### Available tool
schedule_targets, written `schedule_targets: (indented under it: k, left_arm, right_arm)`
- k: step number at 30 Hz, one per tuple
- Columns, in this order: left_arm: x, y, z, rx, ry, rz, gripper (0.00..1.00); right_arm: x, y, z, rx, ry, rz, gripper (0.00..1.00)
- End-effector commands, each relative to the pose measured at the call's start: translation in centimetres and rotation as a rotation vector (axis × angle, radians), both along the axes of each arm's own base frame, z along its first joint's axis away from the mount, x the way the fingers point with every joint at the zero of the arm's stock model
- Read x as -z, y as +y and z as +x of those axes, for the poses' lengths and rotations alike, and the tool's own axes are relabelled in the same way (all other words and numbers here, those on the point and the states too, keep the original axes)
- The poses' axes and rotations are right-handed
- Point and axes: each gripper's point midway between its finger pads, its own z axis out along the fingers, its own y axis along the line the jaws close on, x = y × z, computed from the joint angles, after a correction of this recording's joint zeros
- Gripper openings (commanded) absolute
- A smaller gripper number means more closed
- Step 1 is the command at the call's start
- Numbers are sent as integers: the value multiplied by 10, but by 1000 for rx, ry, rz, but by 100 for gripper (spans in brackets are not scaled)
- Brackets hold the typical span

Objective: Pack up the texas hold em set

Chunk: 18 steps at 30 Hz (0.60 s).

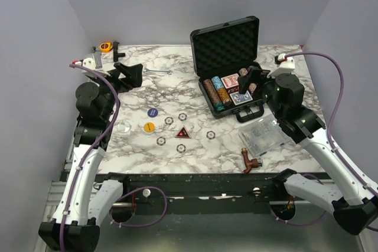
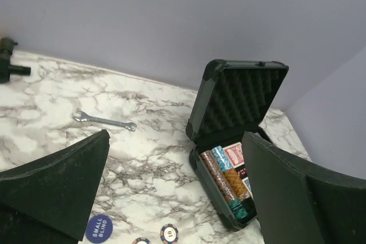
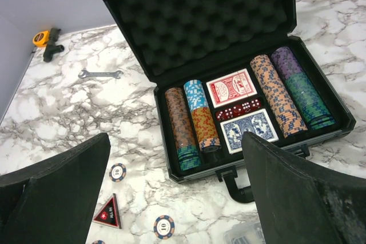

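Bearing a briefcase (image 1: 224, 42), marbled table (image 1: 177, 95) meets grey walls (image 1: 177, 4).

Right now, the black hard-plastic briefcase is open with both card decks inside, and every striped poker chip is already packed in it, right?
No. The black hard-plastic briefcase is open with the red card deck and blue card deck inside, but not every chip is in: several striped poker chips lie loose on the marble table, as the top external view shows.

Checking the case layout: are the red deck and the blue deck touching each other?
Apart. The right wrist view shows a row of red dice lying between the red deck and the blue deck.
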Motion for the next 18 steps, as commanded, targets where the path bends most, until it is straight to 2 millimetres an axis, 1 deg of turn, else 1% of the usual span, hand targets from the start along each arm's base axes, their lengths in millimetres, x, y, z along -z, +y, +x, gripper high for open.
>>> schedule_targets:
  k: [1,4,5,6,9,11,13,14,18]
  left_arm:
    - [13,7,20,-66,110,-97,98]
    - [38,-8,40,-3,254,-107,99]
    - [46,-13,44,14,300,-120,99]
    - [58,-17,50,24,355,-133,99]
    - [90,-28,60,49,481,-154,99]
    - [111,-37,63,55,566,-144,99]
    - [132,-50,59,85,644,-129,98]
    - [144,-57,54,101,690,-128,98]
    - [203,-88,23,177,885,-93,96]
  right_arm:
    - [13,-7,-6,26,27,9,100]
    - [15,-8,-8,24,37,5,100]
    - [16,-9,-8,29,43,0,100]
    - [16,-10,-9,31,46,-3,100]
    - [17,-12,-12,30,52,-6,100]
    - [19,-15,-13,49,58,-4,100]
    - [22,-17,-15,56,63,2,100]
    - [23,-17,-16,56,63,6,100]
    - [32,-14,-18,36,61,15,100]
